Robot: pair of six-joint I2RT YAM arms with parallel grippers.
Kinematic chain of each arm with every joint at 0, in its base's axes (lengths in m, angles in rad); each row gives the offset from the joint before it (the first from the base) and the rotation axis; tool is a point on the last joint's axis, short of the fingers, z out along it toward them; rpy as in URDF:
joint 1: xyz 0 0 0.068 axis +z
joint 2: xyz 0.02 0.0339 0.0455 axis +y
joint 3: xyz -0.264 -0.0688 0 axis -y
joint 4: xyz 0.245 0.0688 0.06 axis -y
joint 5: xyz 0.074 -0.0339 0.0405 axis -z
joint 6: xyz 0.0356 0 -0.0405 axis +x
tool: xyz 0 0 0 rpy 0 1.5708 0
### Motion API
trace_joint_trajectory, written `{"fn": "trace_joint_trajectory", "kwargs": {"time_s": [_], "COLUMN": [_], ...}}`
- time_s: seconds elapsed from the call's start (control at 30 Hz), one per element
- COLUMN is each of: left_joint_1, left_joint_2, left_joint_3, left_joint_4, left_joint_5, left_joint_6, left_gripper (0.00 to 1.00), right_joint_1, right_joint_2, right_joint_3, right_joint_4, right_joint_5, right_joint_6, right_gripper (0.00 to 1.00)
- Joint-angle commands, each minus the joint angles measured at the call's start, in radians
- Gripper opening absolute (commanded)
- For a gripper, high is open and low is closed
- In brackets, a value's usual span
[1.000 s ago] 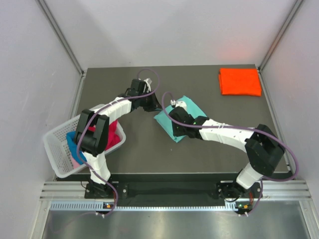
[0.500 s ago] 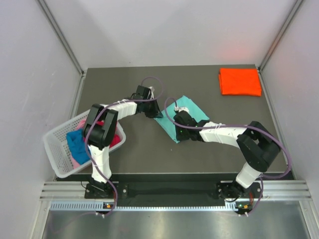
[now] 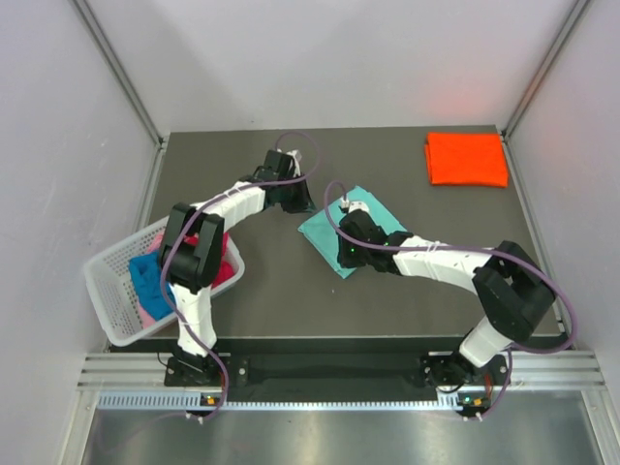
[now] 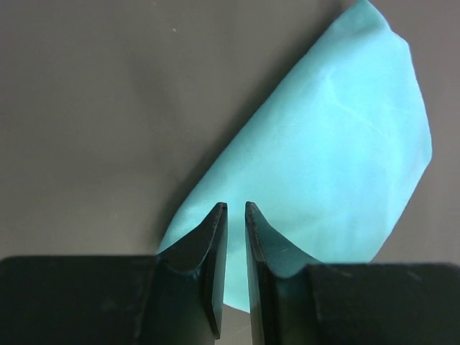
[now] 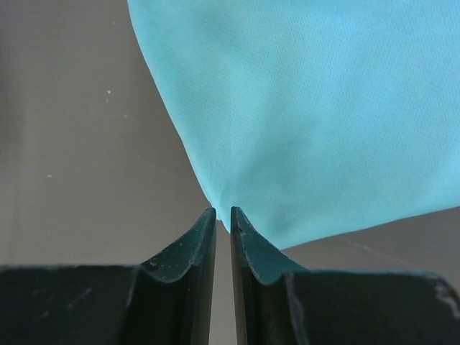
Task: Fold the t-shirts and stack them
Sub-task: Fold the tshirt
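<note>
A folded teal t-shirt [image 3: 325, 235] lies flat mid-table, seen also in the left wrist view [image 4: 330, 144] and the right wrist view [image 5: 316, 108]. My left gripper [image 3: 300, 201] hovers at its far-left edge. Its jaws [image 4: 236, 205] stand a narrow slit apart over the cloth, gripping nothing. My right gripper [image 3: 346, 257] is at the shirt's near corner, its jaws [image 5: 223, 210] slightly parted, with the cloth's tip just beyond the fingertips. A folded orange t-shirt [image 3: 467, 158] lies at the far right corner. Blue [image 3: 150, 274] and magenta [image 3: 225, 263] shirts sit in the basket.
A white lattice basket [image 3: 111, 305] hangs over the table's left edge, beside the left arm. Grey walls and metal posts enclose the table on three sides. Bare dark tabletop lies between the teal and orange shirts.
The right gripper's jaws have parted slightly at the teal shirt's near corner. The left gripper shifted a little along the shirt's far-left edge. The shirt stays flat.
</note>
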Motion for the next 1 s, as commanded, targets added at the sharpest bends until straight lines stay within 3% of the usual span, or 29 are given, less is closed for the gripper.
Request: {"fn": "trace_joint_trajectory", "kwargs": {"time_s": [0.0, 0.17, 0.33, 0.6, 0.77, 0.87, 0.97], "left_joint_1": [-0.016, -0.034, -0.033, -0.031, -0.031, -0.037, -0.051], "left_joint_2": [-0.089, -0.087, -0.049, -0.052, -0.124, -0.211, -0.3], "left_joint_3": [-0.041, -0.148, -0.208, -0.008, 0.083, 0.002, -0.213], "left_joint_4": [-0.006, 0.051, 0.039, -0.092, -0.196, -0.169, -0.019], "left_joint_5": [0.012, 0.019, -0.083, -0.182, -0.191, -0.156, -0.03], "left_joint_6": [0.002, -0.021, 0.002, 0.104, 0.109, 0.06, -0.024], "left_gripper": [0.21, 0.21, 0.21, 0.22, 0.29, 0.34, 0.36], "right_joint_1": [0.001, 0.003, 0.007, 0.009, -0.022, -0.091, -0.198], "right_joint_2": [-0.006, 0.052, 0.044, -0.02, -0.107, -0.157, -0.137], "right_joint_3": [-0.016, -0.036, -0.067, -0.05, -0.007, 0.015, 0.063], "right_joint_4": [0.103, 0.171, 0.163, 0.087, -0.013, -0.047, -0.094], "right_joint_5": [-0.008, -0.022, -0.013, 0.003, -0.025, -0.039, -0.109], "right_joint_6": [0.025, 0.036, 0.046, 0.042, 0.053, 0.04, -0.035], "right_gripper": [0.14, 0.13, 0.13, 0.13, 0.2, 0.24, 0.25]}}
